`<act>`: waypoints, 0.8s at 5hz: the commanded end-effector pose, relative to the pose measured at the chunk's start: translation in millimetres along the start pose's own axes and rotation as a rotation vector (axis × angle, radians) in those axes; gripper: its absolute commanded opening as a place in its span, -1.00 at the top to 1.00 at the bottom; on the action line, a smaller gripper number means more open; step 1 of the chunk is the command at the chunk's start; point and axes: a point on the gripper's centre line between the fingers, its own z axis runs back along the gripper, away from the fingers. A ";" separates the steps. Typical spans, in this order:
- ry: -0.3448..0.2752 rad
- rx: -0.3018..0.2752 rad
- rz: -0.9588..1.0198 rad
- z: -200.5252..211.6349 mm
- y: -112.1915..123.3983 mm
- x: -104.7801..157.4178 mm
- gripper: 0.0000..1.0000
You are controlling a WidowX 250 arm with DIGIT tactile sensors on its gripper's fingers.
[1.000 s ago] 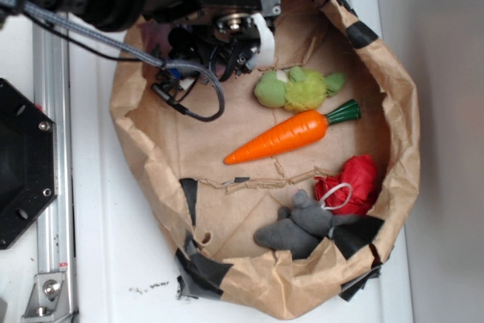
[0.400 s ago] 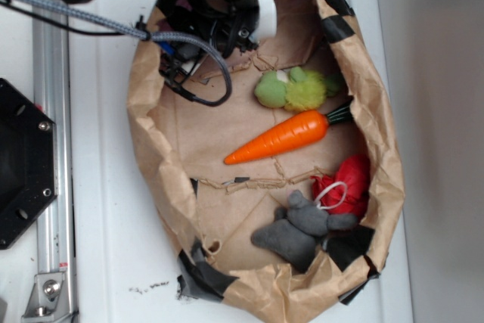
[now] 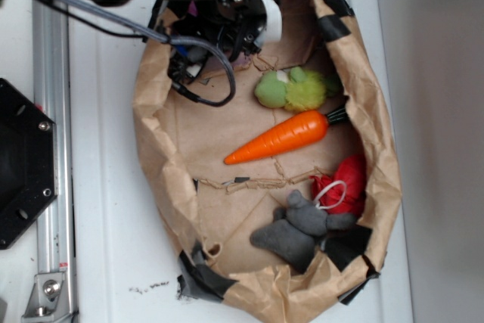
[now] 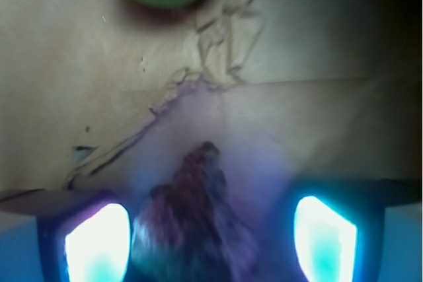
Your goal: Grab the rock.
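Observation:
The rock (image 4: 198,219) is a dark, lumpy, blurred stone lying on the brown paper at the bottom of the wrist view. It sits between my two glowing fingertips (image 4: 98,242), close to the left one, with a gap before the right one. My gripper (image 4: 211,232) is open around it. From outside, the gripper (image 3: 236,24) reaches into the top of the paper bag (image 3: 155,149), and the arm hides the rock there.
The bag also holds a green plush (image 3: 291,88), an orange carrot (image 3: 280,138), a red item (image 3: 348,183) and a grey plush toy (image 3: 299,225). The crumpled bag walls stand close around the gripper. A black base plate (image 3: 23,164) and metal rail (image 3: 53,187) lie left.
The bag's walls have been pushed in, so it looks narrower and taller than a second ago. The gripper has shifted toward the bag's top edge, then slightly right.

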 end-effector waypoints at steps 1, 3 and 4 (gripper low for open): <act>-0.014 0.049 0.012 17.2 -11.5 19.2 1.00; -0.099 0.111 0.255 120.8 -19.0 31.2 1.00; -0.175 0.072 0.356 152.9 -32.2 39.9 1.00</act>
